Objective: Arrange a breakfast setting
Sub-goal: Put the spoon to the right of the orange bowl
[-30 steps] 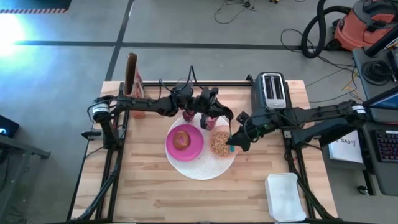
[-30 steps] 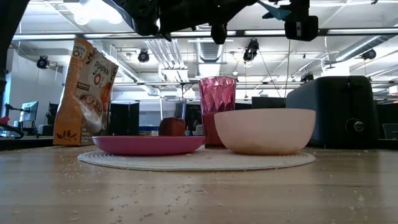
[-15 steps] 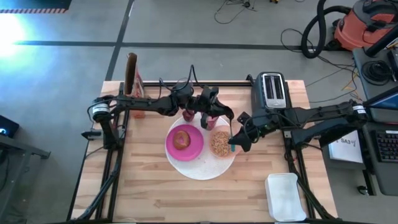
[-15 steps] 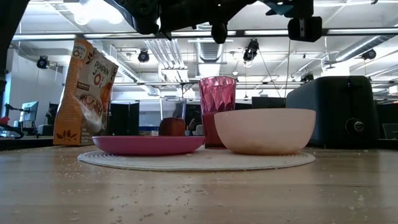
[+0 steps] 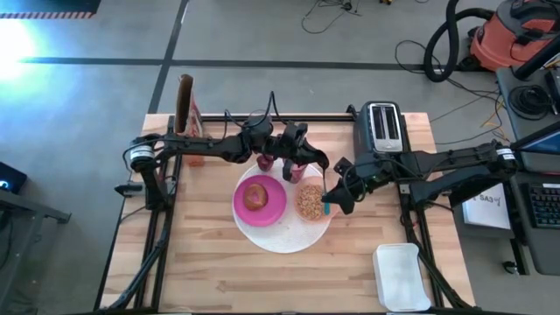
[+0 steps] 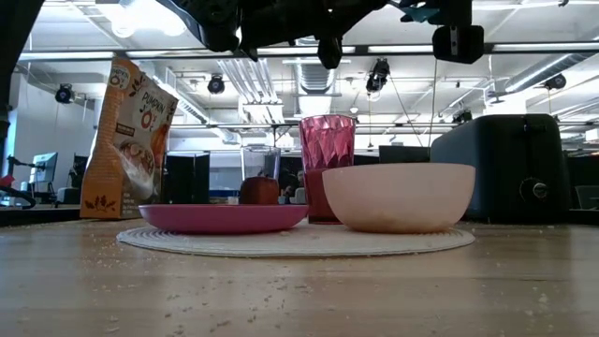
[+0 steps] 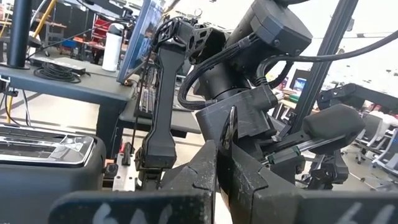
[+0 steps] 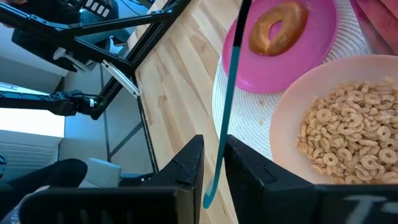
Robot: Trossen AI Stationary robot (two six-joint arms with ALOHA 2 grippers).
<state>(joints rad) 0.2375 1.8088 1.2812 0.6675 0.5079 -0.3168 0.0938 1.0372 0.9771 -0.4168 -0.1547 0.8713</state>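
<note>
One plate [image 5: 259,200], one bowl [image 5: 309,202], one tumbler [image 6: 327,167] sat by the grippers. Right gripper [image 8: 213,167] clasped one spoon [image 8: 225,118] beside the bowl; left gripper [image 7: 219,163] was clenched, empty.

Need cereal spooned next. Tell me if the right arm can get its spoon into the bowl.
Probably yes. The right gripper holds the spoon beside the bowl, whose cereal lies uncovered.

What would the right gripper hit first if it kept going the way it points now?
Probably the white mat. The right gripper, shut on the spoon, points down between the magenta plate and the cereal bowl; depth is unclear, so the bowl rim might come first.
</note>
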